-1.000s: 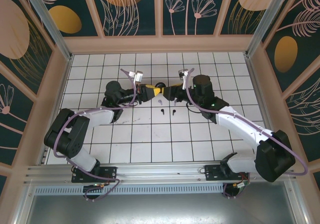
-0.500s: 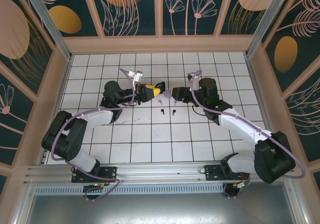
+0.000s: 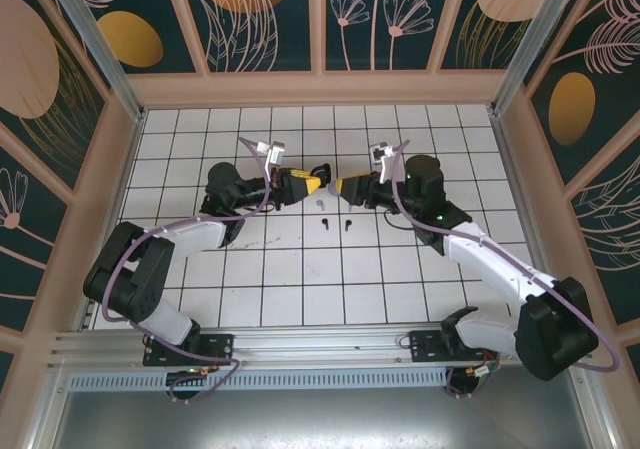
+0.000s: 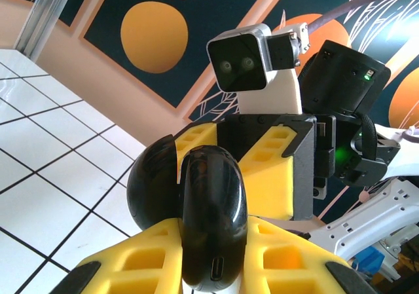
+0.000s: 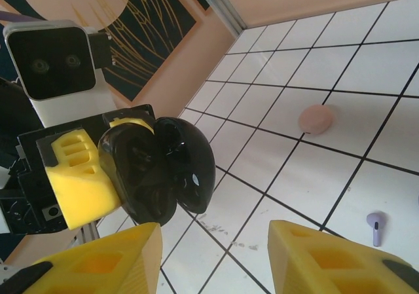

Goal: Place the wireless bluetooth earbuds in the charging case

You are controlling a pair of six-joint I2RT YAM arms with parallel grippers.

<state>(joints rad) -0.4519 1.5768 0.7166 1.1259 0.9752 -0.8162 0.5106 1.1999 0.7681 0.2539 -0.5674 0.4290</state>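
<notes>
My left gripper [image 4: 213,258] is shut on the black charging case [image 4: 213,222], held above the tiles with its lid [image 4: 152,189] swung open. From above, the case [image 3: 331,185] hangs between the left gripper [image 3: 318,182] and the right gripper [image 3: 348,189]. In the right wrist view the open case [image 5: 157,166] sits just beyond my right gripper [image 5: 213,258], whose yellow fingers [image 5: 98,261] stand apart with nothing between them. Two black earbuds [image 3: 326,225] [image 3: 347,225] and a lilac earbud [image 3: 319,205] lie on the tiles below. The lilac earbud [image 5: 374,227] also shows in the right wrist view.
A pale pink round disc [image 5: 316,118] lies on the white tiled floor [image 3: 300,279]. Patterned walls [image 3: 320,29] enclose the floor at the back and sides.
The right gripper has turned to face the case held by the left gripper, and its jaws have narrowed. The left gripper has kept still with the case.
</notes>
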